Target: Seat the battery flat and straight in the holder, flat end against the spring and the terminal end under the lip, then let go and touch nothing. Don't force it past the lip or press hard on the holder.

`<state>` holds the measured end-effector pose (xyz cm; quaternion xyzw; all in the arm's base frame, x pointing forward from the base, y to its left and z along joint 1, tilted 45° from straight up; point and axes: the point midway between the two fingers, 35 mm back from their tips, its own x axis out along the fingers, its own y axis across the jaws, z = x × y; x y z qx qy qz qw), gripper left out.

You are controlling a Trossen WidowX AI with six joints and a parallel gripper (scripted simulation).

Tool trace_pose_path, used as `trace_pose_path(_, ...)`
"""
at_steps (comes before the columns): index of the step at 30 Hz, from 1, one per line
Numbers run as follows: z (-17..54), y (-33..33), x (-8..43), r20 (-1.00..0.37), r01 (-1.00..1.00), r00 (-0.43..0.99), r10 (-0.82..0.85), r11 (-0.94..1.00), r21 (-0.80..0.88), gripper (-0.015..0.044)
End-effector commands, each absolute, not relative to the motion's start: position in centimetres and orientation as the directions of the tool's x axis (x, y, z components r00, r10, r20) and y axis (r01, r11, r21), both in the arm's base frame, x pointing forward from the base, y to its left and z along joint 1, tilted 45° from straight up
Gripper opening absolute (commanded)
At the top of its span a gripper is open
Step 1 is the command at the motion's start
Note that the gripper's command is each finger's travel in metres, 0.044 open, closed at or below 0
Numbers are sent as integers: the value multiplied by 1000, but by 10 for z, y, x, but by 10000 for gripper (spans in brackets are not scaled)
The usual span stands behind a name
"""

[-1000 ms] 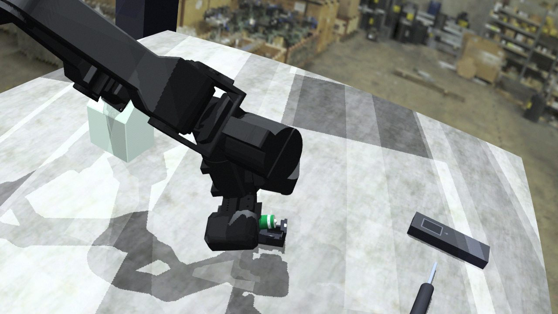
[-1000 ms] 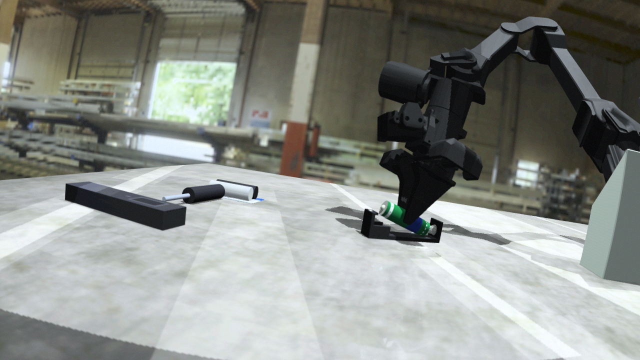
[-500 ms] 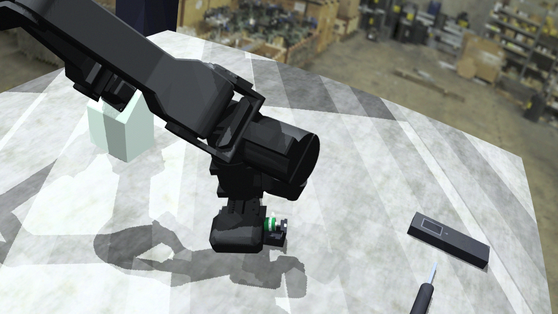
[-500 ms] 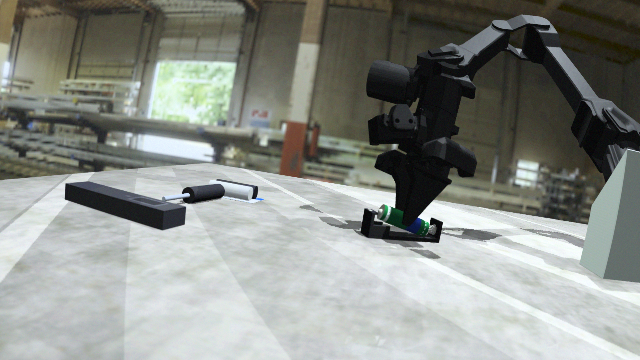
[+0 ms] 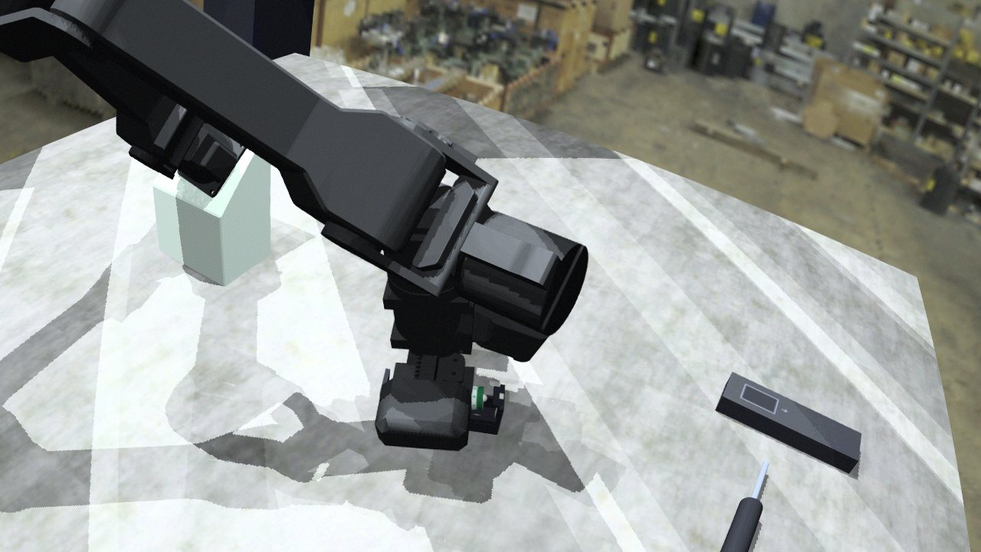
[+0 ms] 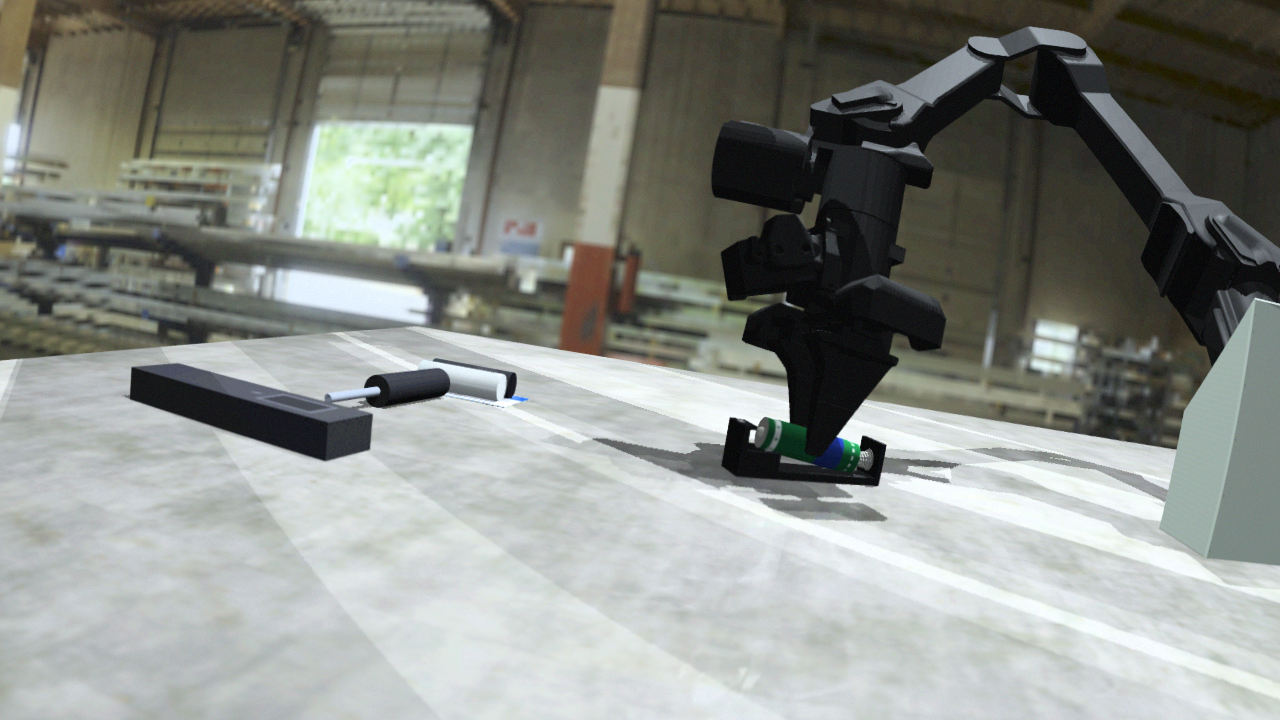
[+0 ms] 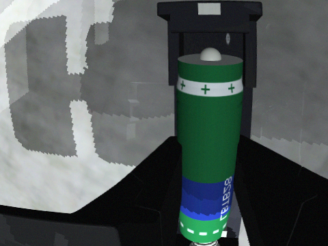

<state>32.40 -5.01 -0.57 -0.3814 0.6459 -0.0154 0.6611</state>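
Battery, marked with plus signs and partly legible lettering, is gripped by the claw, tilted in the holder; a mottled grey tabletop is set within a warehouse.

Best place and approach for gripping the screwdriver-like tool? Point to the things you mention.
I'd take the thick black handle (image 5: 744, 523) (image 6: 413, 385) around its middle, coming from above with fingers across its width. It lies on its side, and its round barrel offers opposing sides; the pale shaft (image 5: 759, 479) (image 6: 351, 394) is much thinner.
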Motion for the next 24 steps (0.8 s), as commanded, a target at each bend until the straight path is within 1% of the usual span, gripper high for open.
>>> trace_pose_path(1, -9, -53, 320, -837, -473, 124, -532, 710, -522, 63)
trace_pose_path(24, -8, -54, 325, -819, -464, 26, -573, 719, -517, 63)
